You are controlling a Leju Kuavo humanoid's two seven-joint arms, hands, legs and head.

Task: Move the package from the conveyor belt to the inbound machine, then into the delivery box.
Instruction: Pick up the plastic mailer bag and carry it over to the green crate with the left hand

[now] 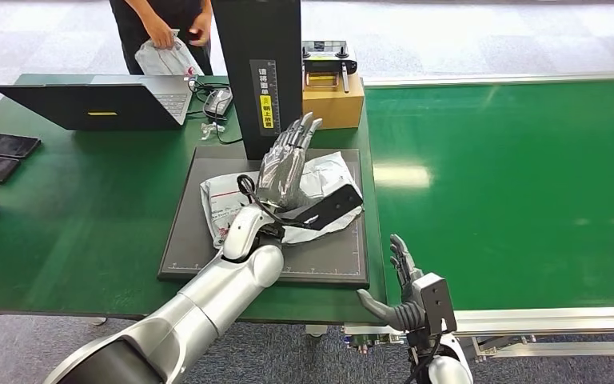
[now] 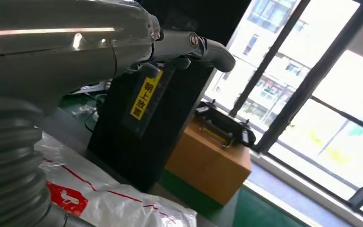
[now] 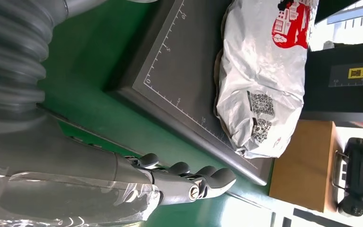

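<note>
Package (image 1: 320,180) lies on the dark scale plate (image 1: 200,248) of the inbound machine (image 1: 257,72), right in front of its tall black post. It is a crinkly white plastic bag with red print and small square codes. The left hand (image 1: 286,164) is over the middle of the bag, so that part is hidden. Its fingers (image 1: 300,132) are stretched out flat and apart, holding nothing (you cannot tell if the palm touches the bag). The right hand (image 1: 400,280) is low at the near edge of the green surface (image 1: 72,208), beside the plate and apart from the bag, with fingers loose and holding nothing. The conveyor belt (image 1: 512,176) is on the right. Behind the post sits a brown box (image 1: 336,100) with a black controller (image 1: 328,60) on top. A laptop (image 1: 96,104) is at the back left. A person (image 1: 164,24) at the far edge holds another white bag (image 1: 164,56); the picture cuts off most of them.
</note>
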